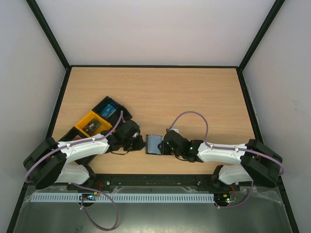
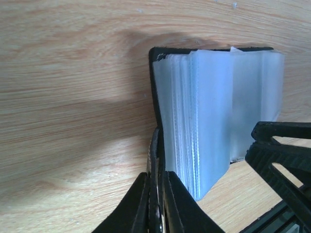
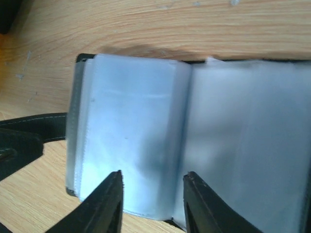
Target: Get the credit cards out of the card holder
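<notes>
Light wood-grain desk (image 1: 194, 97), black-edged, boxed in by plain white walls (image 1: 155, 29). Near the front edge, about mid-desk: holder (image 1: 154, 144) lying open, clear sleeves (image 2: 209, 111) fanned. Left gripper (image 2: 156, 189) pinched tight on the holder's black cover (image 2: 154, 97). Right gripper (image 3: 153, 187) partly spread over the sleeves, contact unclear. By the left edge, trays (image 1: 83, 120); blue card (image 1: 108, 109), probably, in the black one.

No legible text or labels
</notes>
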Motion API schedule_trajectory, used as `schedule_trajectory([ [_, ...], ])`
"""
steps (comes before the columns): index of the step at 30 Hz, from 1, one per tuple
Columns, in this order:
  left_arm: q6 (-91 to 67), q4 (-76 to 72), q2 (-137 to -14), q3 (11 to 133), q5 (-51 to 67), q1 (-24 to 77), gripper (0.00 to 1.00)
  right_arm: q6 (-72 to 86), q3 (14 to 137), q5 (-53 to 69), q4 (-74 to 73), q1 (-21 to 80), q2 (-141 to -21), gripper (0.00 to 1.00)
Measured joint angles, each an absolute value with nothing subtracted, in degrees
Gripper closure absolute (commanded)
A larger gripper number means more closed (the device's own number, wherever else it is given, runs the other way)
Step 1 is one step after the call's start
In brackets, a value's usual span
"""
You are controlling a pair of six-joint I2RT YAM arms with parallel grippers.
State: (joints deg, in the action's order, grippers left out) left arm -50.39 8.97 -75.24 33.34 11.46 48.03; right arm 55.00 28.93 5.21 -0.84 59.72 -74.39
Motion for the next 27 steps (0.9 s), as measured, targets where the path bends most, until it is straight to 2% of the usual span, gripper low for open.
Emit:
schedule_trajectory([
  [4,-50.9,10.1,-73.3,33.3,10.9,47.5,0.6,55.1,27.0,5.5,1.6,59.7,-74.4,0.71],
  [8,-51.5,10.8,-70.5,33.4,10.6,47.4,0.45,55.1,25.5,6.3,4.2,59.7,-74.7,0.73],
  [10,-52.0,10.7,-68.9,33.4,10.9,47.4,0.41,55.1,25.2,6.6,5.1,59.7,-74.7,0.74],
  [14,-52.4,9.1,-66.7,33.4,11.8,47.3,0.4,55.1,25.1,6.7,6.3,59.7,-74.7,0.76],
  [27,-55.2,-3.4,-68.7,29.8,20.4,45.0,0.46,54.0,27.6,4.3,5.7,59.3,-75.8,0.81],
])
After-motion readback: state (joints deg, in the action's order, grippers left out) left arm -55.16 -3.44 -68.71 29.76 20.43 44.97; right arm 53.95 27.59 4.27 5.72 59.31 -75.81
